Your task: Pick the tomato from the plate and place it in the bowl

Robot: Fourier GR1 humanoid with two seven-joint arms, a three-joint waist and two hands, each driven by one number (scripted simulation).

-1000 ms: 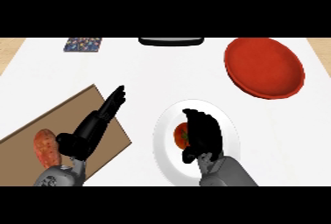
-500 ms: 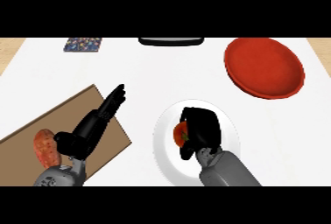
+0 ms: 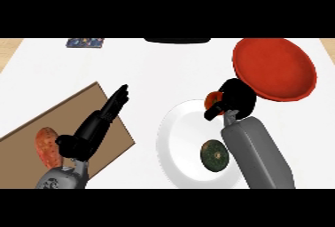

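Note:
My right hand (image 3: 234, 100) is curled round the red tomato (image 3: 212, 99), of which a good part shows at the hand's left side. The hand hangs over the far right rim of the white plate (image 3: 180, 137), close to the near left edge of the red bowl (image 3: 274, 67). A dark green round thing (image 3: 215, 155) lies on the plate beside my right forearm. My left hand (image 3: 98, 124) rests open over the brown cutting board (image 3: 59, 128), fingers pointing away.
A reddish oval food item (image 3: 47, 145) lies on the cutting board's near left part. A small patterned object (image 3: 86, 42) sits at the far left. A dark object (image 3: 178, 40) is at the counter's far edge.
My right hand has lifted with the tomato and moved away and right, toward the bowl. The dark green thing on the plate is now uncovered. The left hand stayed put.

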